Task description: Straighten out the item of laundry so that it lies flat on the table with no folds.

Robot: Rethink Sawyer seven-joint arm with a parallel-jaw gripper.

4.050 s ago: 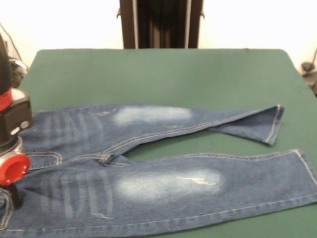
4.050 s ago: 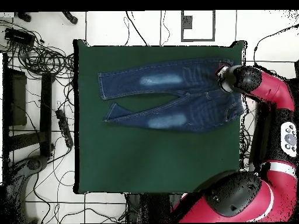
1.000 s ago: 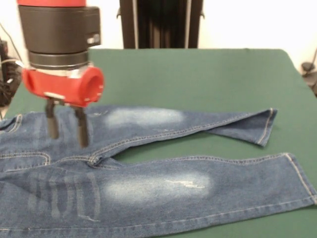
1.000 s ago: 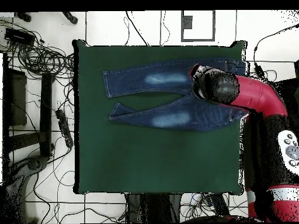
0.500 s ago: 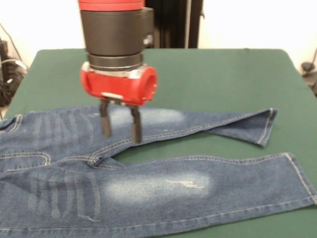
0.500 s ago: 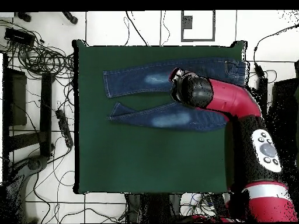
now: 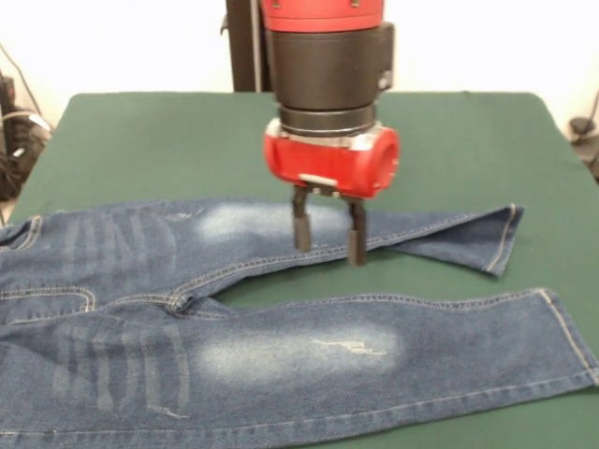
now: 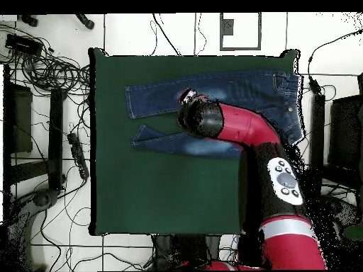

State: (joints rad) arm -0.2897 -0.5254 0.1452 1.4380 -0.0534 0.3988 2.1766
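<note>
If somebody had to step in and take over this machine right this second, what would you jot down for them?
Gripper: open and empty, fingers pointing down well above the near leg of the jeans, near its faded patch.
Jeans: spread lengthwise across the table, waistband at one end and hanging slightly past the table edge in the overhead view, legs apart in a narrow V.
Done: the near leg and the hip area look mostly flat.
Left: the far leg's cuff is folded over on itself, and that leg looks a bit twisted. It probably needs pulling out straight at the cuff end.
</note>
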